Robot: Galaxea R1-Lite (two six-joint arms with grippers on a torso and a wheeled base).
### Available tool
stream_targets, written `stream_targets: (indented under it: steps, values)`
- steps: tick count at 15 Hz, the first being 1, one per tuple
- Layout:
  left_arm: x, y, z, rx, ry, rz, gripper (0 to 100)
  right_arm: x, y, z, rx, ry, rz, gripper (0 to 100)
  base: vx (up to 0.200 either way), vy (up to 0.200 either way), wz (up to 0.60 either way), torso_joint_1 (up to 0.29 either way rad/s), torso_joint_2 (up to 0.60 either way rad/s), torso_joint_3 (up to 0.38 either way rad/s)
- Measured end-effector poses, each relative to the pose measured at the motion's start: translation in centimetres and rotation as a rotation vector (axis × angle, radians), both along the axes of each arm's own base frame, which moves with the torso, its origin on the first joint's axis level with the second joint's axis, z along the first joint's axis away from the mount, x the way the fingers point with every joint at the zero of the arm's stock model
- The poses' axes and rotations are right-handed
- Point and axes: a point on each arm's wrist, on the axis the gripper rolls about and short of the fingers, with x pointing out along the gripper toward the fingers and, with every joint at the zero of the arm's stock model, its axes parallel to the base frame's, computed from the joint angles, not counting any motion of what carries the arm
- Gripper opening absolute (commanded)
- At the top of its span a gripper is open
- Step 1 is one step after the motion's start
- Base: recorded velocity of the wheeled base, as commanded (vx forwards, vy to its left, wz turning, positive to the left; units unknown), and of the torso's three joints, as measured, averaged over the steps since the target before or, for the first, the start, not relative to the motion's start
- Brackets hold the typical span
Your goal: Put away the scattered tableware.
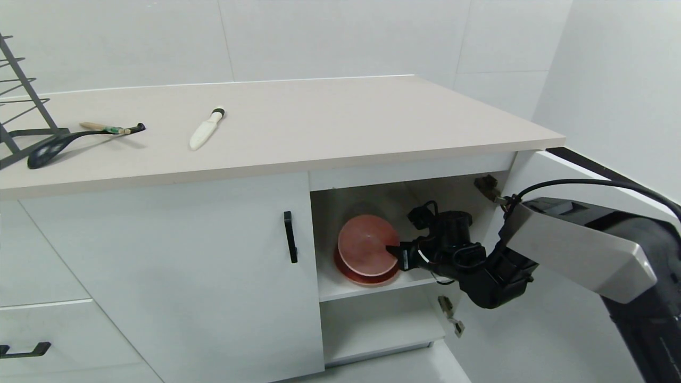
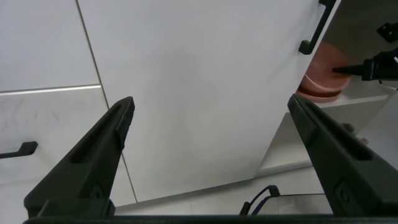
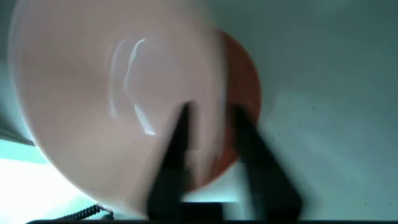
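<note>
At the cupboard shelf (image 1: 332, 290), the right gripper (image 1: 395, 251) clamps a tilted pink bowl (image 1: 364, 244) above a red plate (image 1: 367, 277). Released while tilted, it could slide off (left gripper (image 2: 209, 106) spread wide).

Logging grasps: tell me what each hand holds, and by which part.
The right hand grips the pink bowl by its rim. The left hand is open, holding nothing.

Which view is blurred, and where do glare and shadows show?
Right wrist view: blurred, white glare streaks on the pink bowl. Head view: sharp, soft shadow beside the black spatula, cupboard interior dimmer. Left wrist view: sharp, left gripper dark against the white door.
</note>
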Motion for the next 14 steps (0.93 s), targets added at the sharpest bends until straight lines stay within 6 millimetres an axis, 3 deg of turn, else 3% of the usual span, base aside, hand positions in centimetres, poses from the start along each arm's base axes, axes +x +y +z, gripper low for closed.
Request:
stream_targets:
  steps: [5,9,12,14]
  values:
    - [0.0,0.0,0.0,-0.008,0.001,-0.002,100,-0.2,-0.1,0.0,-0.014,-0.015,0.011,100,0.0,0.0,0.0,0.0,0.0,0.0]
    - [0.0,0.0,0.0,-0.008,0.001,-0.002,100,-0.5,-0.1,2.3,-0.009,-0.109,0.031,100,0.0,0.0,0.0,0.0,0.0,0.0]
    - [0.0,0.0,0.0,-0.01,0.0,-0.003,100,-2.0,-0.5,4.2,-0.009,-0.18,0.051,100,0.0,0.0,0.0,0.0,0.0,0.0]
    - [0.0,0.0,0.0,-0.007,-0.004,-0.003,100,-4.4,-0.9,4.5,-0.007,-0.233,0.073,100,0.0,0.0,0.0,0.0,0.0,0.0]
